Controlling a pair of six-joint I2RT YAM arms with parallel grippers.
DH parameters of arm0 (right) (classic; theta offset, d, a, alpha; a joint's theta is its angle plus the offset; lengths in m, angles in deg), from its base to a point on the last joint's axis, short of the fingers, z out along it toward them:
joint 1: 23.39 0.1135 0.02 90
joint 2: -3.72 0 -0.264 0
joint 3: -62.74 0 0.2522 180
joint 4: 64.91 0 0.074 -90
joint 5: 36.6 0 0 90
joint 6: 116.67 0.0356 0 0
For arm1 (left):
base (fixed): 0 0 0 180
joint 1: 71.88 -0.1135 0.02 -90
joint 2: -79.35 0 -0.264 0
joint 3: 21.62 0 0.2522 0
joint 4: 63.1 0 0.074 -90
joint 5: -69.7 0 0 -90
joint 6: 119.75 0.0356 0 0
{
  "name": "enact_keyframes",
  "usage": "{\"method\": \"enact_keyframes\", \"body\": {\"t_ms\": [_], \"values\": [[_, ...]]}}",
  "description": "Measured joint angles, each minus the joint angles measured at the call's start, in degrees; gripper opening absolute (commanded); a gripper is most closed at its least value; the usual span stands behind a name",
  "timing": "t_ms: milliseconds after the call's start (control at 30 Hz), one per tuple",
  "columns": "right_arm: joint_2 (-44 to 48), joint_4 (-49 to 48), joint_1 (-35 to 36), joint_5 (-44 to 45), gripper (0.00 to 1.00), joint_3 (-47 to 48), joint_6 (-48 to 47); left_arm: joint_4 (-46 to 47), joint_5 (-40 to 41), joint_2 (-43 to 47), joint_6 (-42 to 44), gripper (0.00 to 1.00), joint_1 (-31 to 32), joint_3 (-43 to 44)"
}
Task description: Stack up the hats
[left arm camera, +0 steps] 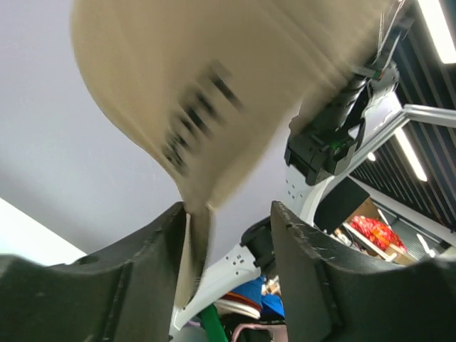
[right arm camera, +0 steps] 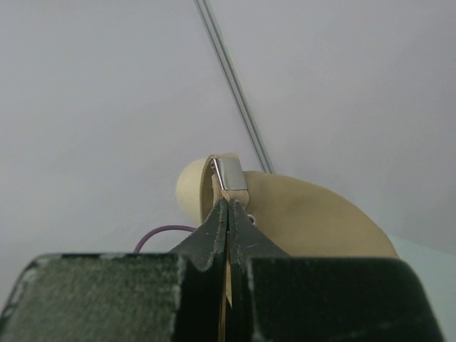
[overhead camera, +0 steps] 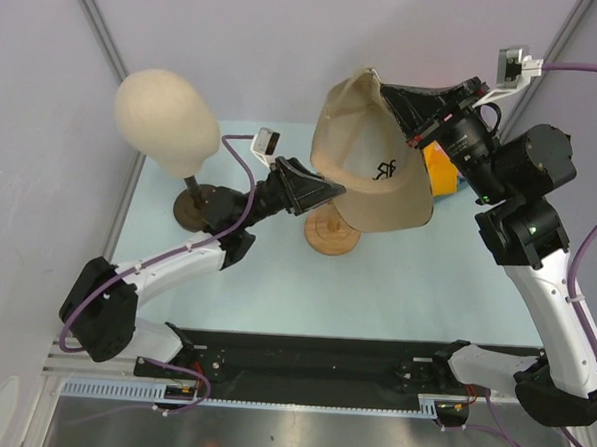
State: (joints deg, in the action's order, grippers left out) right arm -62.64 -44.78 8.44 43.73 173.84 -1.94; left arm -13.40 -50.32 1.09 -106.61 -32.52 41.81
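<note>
A beige cap (overhead camera: 377, 163) with a black logo hangs in the air above a round wooden stand base (overhead camera: 331, 230). My right gripper (overhead camera: 390, 93) is shut on the cap's back strap, just below its metal buckle (right arm camera: 229, 173). My left gripper (overhead camera: 335, 192) reaches up at the cap's lower left edge. In the left wrist view the cap (left arm camera: 214, 85) fills the top, and its edge hangs between the open jaws of the left gripper (left arm camera: 228, 214), against the left finger with a gap to the right one. A patch of yellow-orange cloth (overhead camera: 441, 171) shows behind the cap.
A cream mannequin head (overhead camera: 166, 119) stands on a dark stand (overhead camera: 194, 208) at the back left of the pale blue table (overhead camera: 375, 288). Grey walls close in the back and sides.
</note>
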Motion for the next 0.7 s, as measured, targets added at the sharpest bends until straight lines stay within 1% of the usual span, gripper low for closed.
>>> {"method": "enact_keyframes", "body": {"t_ms": [100,133,167,200,267,300,400,500,567,600,633,667,700], "values": [[-0.2,-0.11,-0.11,-0.31,0.0,-0.52,0.59,-0.7,-0.55,-1.09,0.39,0.4,0.94,0.7],[-0.2,-0.13,-0.17,-0.31,0.0,-0.66,0.74,-0.9,-0.7,-1.27,0.46,0.3,1.16,0.7],[-0.2,-0.22,-0.24,-0.28,0.0,-0.72,0.76,-1.25,-0.85,-1.33,0.61,0.24,1.31,0.7],[-0.2,-0.26,-0.37,-0.26,0.0,-0.72,0.76,-1.55,-0.94,-1.36,0.85,0.13,1.4,0.7],[-0.2,-0.35,-0.63,-0.07,0.0,-0.81,0.79,-3.58,-1.64,-1.16,2.03,0.03,1.44,0.72],[-0.15,-0.46,-0.79,0.07,0.0,-0.94,0.79,-5.42,-1.92,-0.94,3.21,0.0,1.49,0.76],[0.33,-0.68,-1.29,0.76,0.0,-2.34,0.76,-15.85,-1.2,0.76,8.92,0.0,1.64,2.1],[1.16,-0.7,-1.64,2.32,0.0,-5.2,0.5,-34.51,3.61,4.66,19.76,0.0,1.66,7.34],[1.46,-0.74,-1.73,3.45,0.08,-7.19,0.07,-44.85,7.67,7.02,26.12,0.0,1.64,11.26],[1.53,-0.92,-1.75,3.85,0.19,-8.15,-0.17,-49.62,9.75,8.15,29.03,0.0,1.62,13.18],[1.6,-1.05,-1.75,4.17,0.25,-9.18,-0.44,-55.63,13.0,9.55,32.61,0.0,1.62,15.61],[1.64,-1.05,-1.75,4.37,0.34,-10.12,-0.7,-59.78,15.17,10.36,35.17,0.0,1.62,17.33],[1.66,-1.16,-1.75,4.48,0.51,-11.06,-0.96,-64.54,18.16,10.97,38.01,0.0,1.6,19.74]]}}
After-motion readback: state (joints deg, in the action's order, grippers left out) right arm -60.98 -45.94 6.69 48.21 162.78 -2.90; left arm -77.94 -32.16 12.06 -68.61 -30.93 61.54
